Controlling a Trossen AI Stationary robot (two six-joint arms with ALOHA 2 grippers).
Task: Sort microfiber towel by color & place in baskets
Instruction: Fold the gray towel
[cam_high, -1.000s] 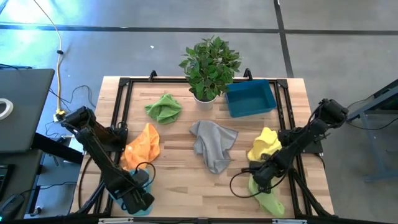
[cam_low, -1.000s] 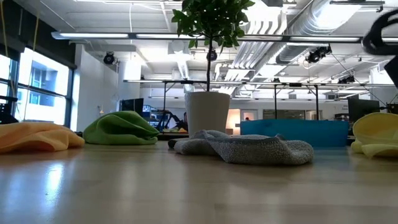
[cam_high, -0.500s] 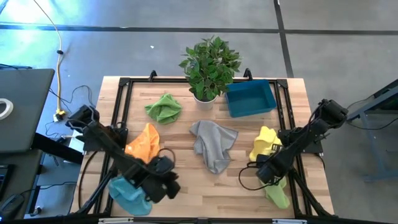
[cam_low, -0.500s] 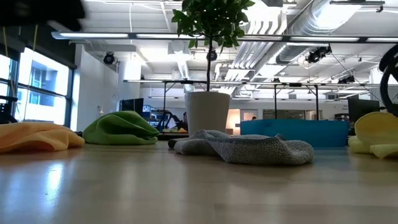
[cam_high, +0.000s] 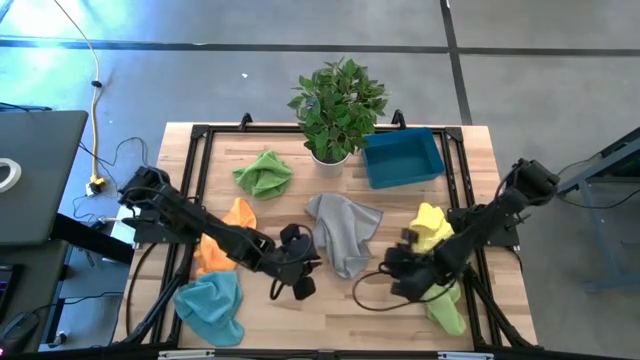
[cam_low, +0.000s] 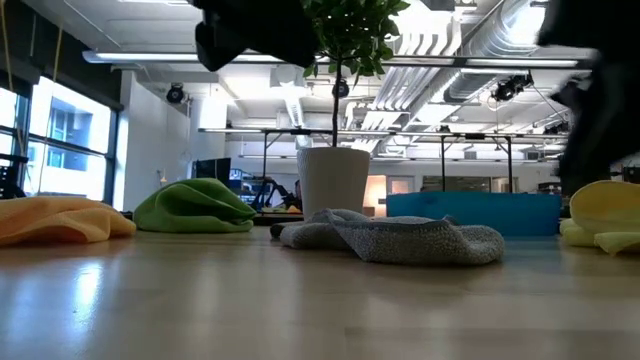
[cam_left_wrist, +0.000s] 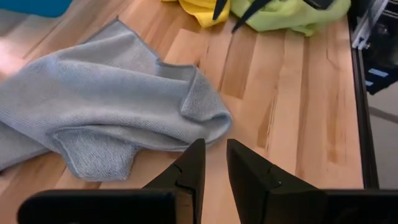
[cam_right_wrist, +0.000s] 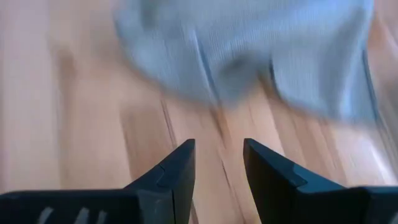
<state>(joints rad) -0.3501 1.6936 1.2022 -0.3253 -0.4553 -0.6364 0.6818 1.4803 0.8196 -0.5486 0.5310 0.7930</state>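
A crumpled grey towel (cam_high: 342, 232) lies mid-table; it also shows in the low view (cam_low: 400, 238). My left gripper (cam_high: 310, 265) hovers just left of the towel's near corner (cam_left_wrist: 112, 93), its fingers (cam_left_wrist: 214, 146) a narrow gap apart and empty. My right gripper (cam_high: 392, 268) hovers just right of the same towel (cam_right_wrist: 249, 56), open and empty (cam_right_wrist: 219, 146). The dark teal-blue basket (cam_high: 403, 157) stands at the far right. Green (cam_high: 264, 172), orange (cam_high: 228, 235), light-blue (cam_high: 212, 305), yellow (cam_high: 428, 228) and lime (cam_high: 445, 305) towels lie on the table.
A potted plant in a white pot (cam_high: 337, 105) stands at the far middle, next to the basket. Black frame rails run along the table's left and right edges (cam_high: 190, 170). Bare wood shows along the near edge between the two grippers (cam_high: 340, 310).
My left gripper has swept from the near left corner, above the light-blue towel, toward the table's right up to the grey towel. My right gripper has moved from above the lime towel toward the table's left, to the grey towel. The lime and yellow towels have shifted a little; the other towels lie as before.
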